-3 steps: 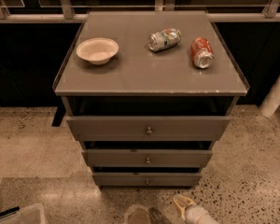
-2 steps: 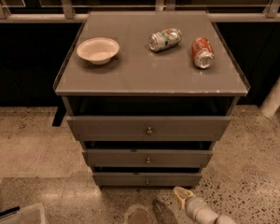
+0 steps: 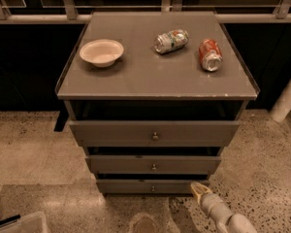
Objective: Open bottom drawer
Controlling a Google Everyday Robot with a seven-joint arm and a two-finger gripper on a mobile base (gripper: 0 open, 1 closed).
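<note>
The grey-brown cabinet has three drawer fronts, each with a small round metal knob. The bottom drawer (image 3: 153, 186) is the narrowest and lowest front, just above the floor, and sits a little below the middle drawer (image 3: 153, 164). The top drawer (image 3: 155, 133) is the widest. My gripper (image 3: 199, 190) reaches up from the bottom right; its pale tip is at the right end of the bottom drawer front, to the right of that drawer's knob (image 3: 153, 188).
On the cabinet top (image 3: 155, 79) lie a white bowl (image 3: 102, 52), a crushed silver can (image 3: 171, 41) and a crushed red can (image 3: 210, 54). Speckled floor surrounds the cabinet. A white post (image 3: 287, 101) stands at right. A pale bin corner (image 3: 19, 224) shows bottom left.
My gripper has moved up and forward from the lower edge of the view to the right end of the bottom drawer front. The drawers and tabletop items have not moved.
</note>
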